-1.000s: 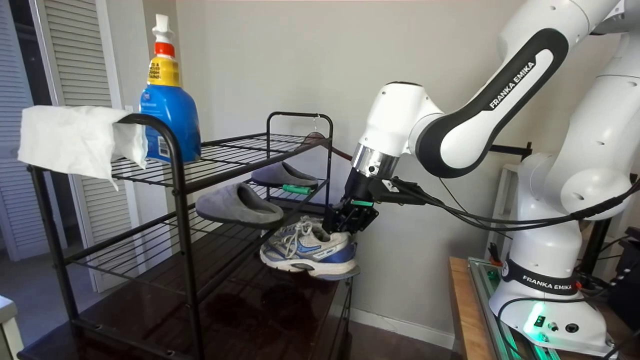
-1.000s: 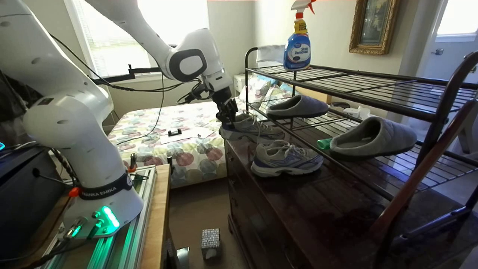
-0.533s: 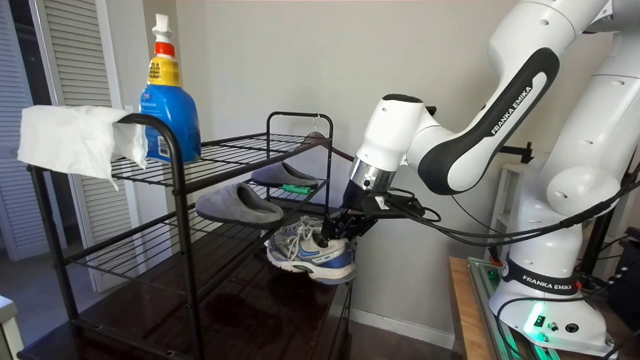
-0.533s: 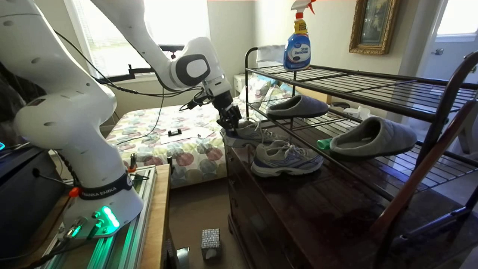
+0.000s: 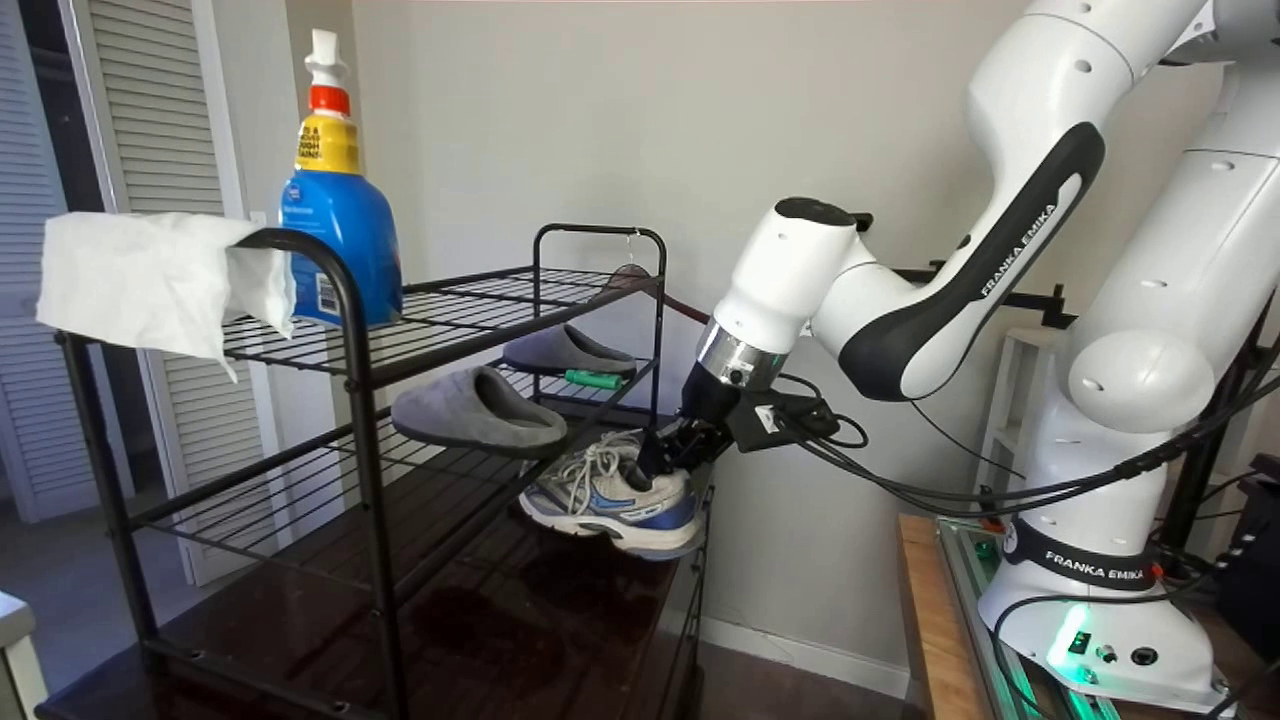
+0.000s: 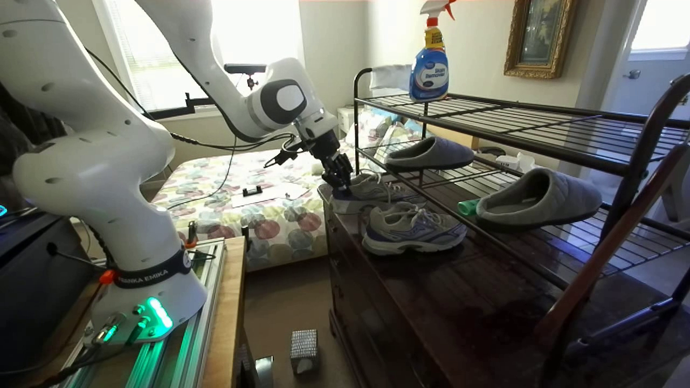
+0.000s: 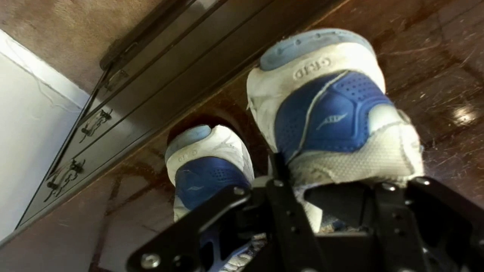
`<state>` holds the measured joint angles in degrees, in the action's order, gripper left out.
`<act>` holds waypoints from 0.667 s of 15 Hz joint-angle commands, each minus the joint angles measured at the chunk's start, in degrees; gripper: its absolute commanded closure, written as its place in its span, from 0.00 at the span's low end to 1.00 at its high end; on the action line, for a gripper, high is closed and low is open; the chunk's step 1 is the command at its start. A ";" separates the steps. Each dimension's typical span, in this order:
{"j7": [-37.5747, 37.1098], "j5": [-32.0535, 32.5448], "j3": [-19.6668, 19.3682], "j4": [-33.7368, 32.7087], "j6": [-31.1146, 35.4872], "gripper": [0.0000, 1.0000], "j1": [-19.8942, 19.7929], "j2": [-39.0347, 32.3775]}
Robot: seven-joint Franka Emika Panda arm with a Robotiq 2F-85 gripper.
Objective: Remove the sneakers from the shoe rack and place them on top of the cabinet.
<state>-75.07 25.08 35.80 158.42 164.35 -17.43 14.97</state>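
Gripper (image 5: 668,463): clamped on the held sneaker (image 7: 332,113).
Resting sneaker (image 6: 412,231): I should lower mine level alongside.
Cabinet (image 6: 463,310): heel best inside front edge.

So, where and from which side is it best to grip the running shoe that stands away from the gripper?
Probably by the heel collar of that running shoe, pinching it from above, on the side facing the robot base. It stands flat on the cabinet, collar up, heel toward the base and toe toward the shoe rack.
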 commanded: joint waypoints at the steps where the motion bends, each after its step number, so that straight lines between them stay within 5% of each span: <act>1: -4.12 5.27 3.11 -0.60 3.64 0.96 -4.82 -1.11; 10: -10.84 12.82 12.35 -4.28 3.13 0.96 -14.91 -4.38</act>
<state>-81.47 33.83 45.06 156.56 167.07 -28.41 12.23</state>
